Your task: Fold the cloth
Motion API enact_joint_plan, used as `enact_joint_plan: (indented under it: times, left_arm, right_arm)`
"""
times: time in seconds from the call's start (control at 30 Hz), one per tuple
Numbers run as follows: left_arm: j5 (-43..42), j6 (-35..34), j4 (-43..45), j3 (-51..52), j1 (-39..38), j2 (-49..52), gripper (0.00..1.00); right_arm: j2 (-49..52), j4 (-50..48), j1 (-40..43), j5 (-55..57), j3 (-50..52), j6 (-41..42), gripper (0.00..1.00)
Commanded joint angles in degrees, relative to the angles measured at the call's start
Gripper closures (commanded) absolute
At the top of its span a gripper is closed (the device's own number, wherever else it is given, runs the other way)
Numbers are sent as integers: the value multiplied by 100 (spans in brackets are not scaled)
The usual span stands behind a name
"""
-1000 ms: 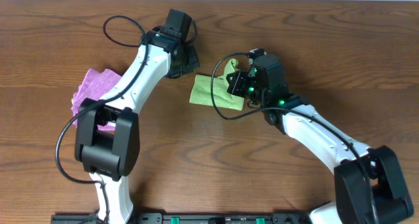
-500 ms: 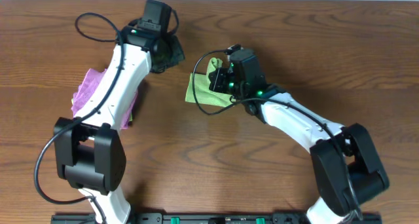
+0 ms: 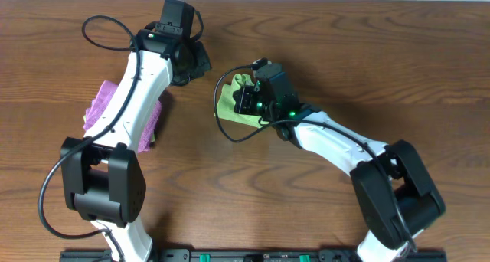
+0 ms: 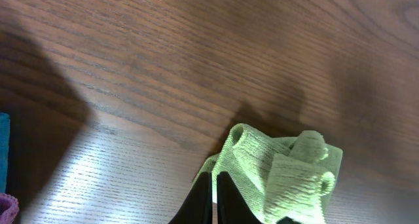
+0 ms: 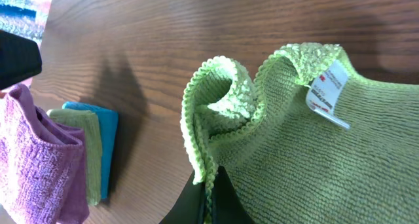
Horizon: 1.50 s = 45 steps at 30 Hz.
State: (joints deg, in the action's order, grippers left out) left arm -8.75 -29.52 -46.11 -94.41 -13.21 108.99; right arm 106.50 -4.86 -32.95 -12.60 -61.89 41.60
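The big brown table (image 3: 398, 55) holds everything. The long left arm (image 3: 138, 86) reaches over a purple cloth pile (image 3: 99, 105). The green cloth (image 3: 228, 109) lies bunched up near the middle of the table. The right pincer (image 5: 208, 185) is squeezed tight on the cloth's frilly edge. The left pincer (image 4: 214, 196) is squeezed tight too, with nothing in it, near the cloth but not touching it. Since a second ago, both arms and the cloth have slid to the left.
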Motion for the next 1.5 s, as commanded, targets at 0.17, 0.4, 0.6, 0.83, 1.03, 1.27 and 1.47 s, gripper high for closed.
enact_joint_plan:
  times: [0.17,0.4,0.6,0.83,1.03,1.27,1.47]
  left_arm:
    - [-76,133,-17,48,20,-164,94]
    - [-74,181,-28,48,20,-264,94]
    - [-79,251,-28,48,70,-339,94]
    - [-170,262,-44,48,264,-348,94]
    - [-192,341,-39,48,341,-350,94]
    - [-299,428,-44,48,345,-396,86]
    - [-308,428,-127,48,343,-656,17]
  right_arm:
    - [428,-70,-184,55,-306,-33,99]
    - [892,-42,-273,-9,-780,-37,99]
    - [988,94,-345,2,-935,-175,48]
    - [938,74,-326,-96,-1012,-208,1]
    - [437,127,-195,-94,-1045,-275,1]
    - [-496,852,92,-72,-1045,-859,1]
    - [-1578,2212,699,-98,-1045,-1849,1]
